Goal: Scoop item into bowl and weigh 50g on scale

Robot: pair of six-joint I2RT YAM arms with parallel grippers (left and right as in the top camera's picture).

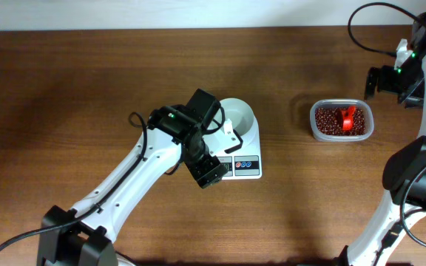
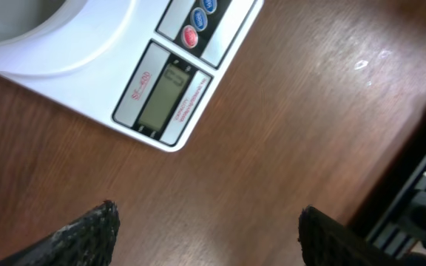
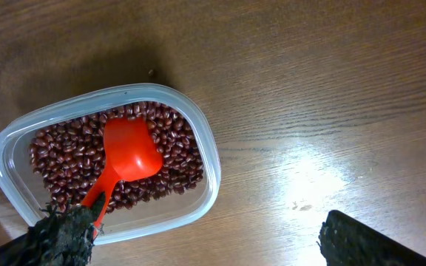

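The white bowl [image 1: 241,115] stands on the white scale [image 1: 253,142], partly hidden by my left wrist; the part that shows holds nothing. The scale's grey display [image 2: 165,92] and its red and blue buttons show in the left wrist view. My left gripper [image 1: 211,174] is open and empty, low over the table just in front of the scale's display end [image 2: 207,222]. The dark red-brown beans [image 1: 329,123] fill a clear tub [image 3: 211,159], with an orange-red scoop [image 3: 128,151] lying on them. My right gripper [image 3: 191,229] is open and empty, above the table just off the tub's far right corner.
The clear tub [image 1: 313,131] sits on the wooden table right of the scale. A black cable loops at the far right back. The table's dark edge and a metal frame [image 2: 420,207] show at the right of the left wrist view.
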